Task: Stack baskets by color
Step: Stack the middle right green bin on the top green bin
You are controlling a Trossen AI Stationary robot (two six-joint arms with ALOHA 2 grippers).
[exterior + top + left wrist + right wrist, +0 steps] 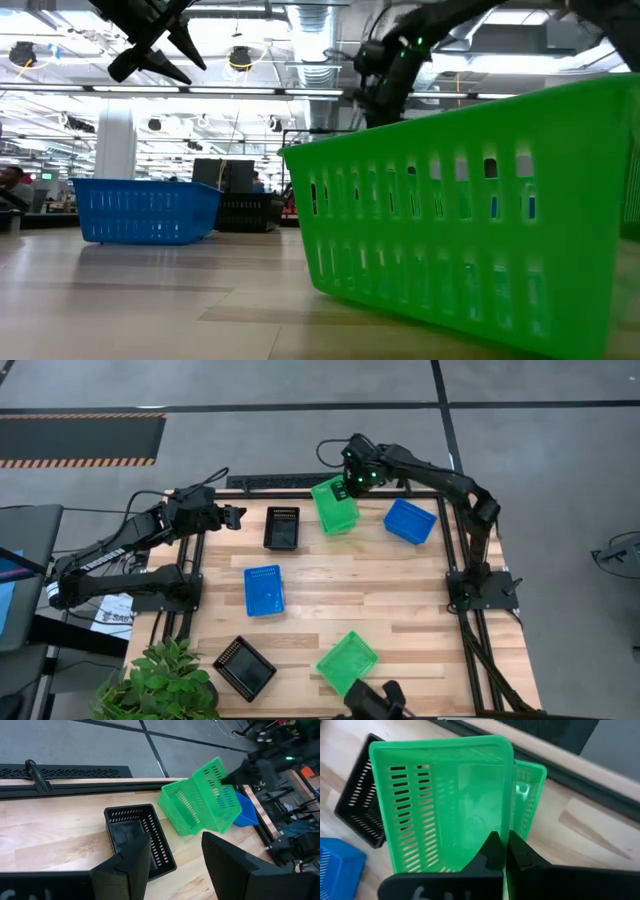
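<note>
R hand [506, 851] clenched on tilted green basket [445, 800] wall, directly over 2nd green basket [530, 795]. L hand [175, 865] released, idle by black basket [137, 837].

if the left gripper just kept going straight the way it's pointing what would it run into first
Most likely the black basket, which lies just ahead of the open left gripper in its wrist view. Beyond that is the tilted green basket held by the right gripper. Depth is unclear, so it could pass over the black one.

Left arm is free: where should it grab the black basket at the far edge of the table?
Black basket sits flat, open side up. Judging by that, come from above and pinch one thin long wall, a finger inside and one outside; the left gripper hovers open beside it.
</note>
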